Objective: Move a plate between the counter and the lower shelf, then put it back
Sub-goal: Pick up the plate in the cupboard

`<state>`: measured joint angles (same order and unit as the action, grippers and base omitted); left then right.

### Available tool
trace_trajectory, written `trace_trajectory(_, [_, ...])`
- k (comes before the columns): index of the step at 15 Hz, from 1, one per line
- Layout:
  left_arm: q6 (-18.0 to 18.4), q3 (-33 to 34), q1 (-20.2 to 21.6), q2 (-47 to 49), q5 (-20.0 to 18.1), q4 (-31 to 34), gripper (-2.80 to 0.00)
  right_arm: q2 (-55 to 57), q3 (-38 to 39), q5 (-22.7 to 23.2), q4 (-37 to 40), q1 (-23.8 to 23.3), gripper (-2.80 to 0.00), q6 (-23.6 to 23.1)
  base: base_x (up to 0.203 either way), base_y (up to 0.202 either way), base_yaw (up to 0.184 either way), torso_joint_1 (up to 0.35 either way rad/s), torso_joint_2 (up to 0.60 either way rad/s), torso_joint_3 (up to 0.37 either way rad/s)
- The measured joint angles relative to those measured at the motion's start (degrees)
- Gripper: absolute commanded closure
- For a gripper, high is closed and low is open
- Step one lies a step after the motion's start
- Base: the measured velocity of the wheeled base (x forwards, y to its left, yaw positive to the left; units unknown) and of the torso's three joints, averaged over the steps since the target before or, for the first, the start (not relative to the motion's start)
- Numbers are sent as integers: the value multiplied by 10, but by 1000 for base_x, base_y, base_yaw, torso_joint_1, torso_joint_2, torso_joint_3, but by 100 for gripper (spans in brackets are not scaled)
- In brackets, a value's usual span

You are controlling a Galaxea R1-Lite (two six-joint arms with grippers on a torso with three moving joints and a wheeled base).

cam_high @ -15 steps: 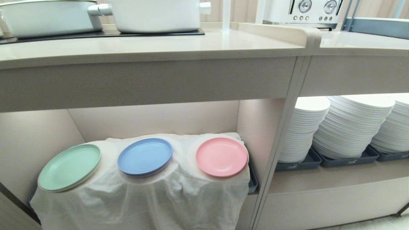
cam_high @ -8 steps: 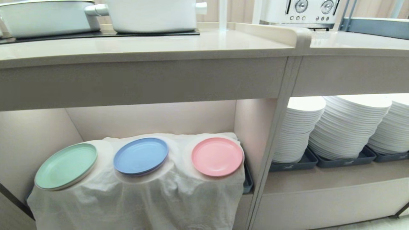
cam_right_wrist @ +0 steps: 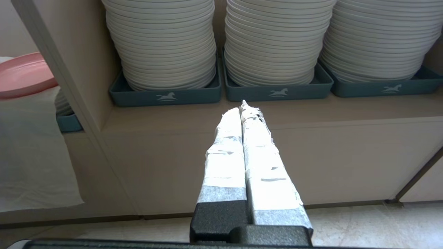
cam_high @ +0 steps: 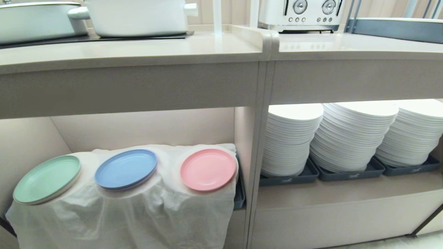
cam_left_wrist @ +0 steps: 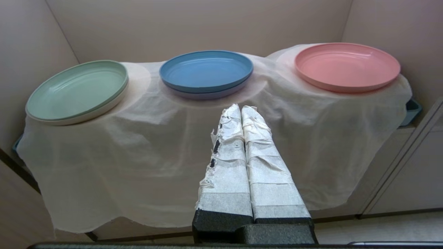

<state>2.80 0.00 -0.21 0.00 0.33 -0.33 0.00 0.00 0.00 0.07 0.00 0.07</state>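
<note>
On the lower shelf (cam_high: 148, 128), its white cloth (cam_high: 145, 211) carries a green plate (cam_high: 46, 179), a blue plate (cam_high: 126, 169), then the pink plate (cam_high: 208, 169). Left claw (cam_left_wrist: 241, 110) and right claw (cam_right_wrist: 241, 109) hang pinched together, empty.

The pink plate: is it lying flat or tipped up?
Nearly flat, face up. The pink plate rests on the white cloth in the lower shelf, empty, its whole rim showing, beside the blue plate.
</note>
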Motion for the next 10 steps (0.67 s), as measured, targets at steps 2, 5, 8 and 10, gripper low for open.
trace_trajectory(2, [0, 0, 0, 0, 0, 0, 0, 0, 0, 0, 0, -1, 0, 0, 0, 0, 0, 0, 0, 0])
trace_trajectory(5, [0, 0, 0, 0, 0, 0, 0, 0, 0, 0, -1, 0, 0, 0, 0, 0, 0, 0, 0, 0])
trace_trajectory(8, [-1, 0, 0, 0, 0, 0, 0, 0, 0, 0, 0, 0, 0, 0, 0, 0, 0, 0, 0, 0])
trace_trajectory(10, [-1, 0, 0, 0, -1, 0, 0, 0, 0, 0, 0, 0, 0, 0, 0, 0, 0, 0, 0, 0])
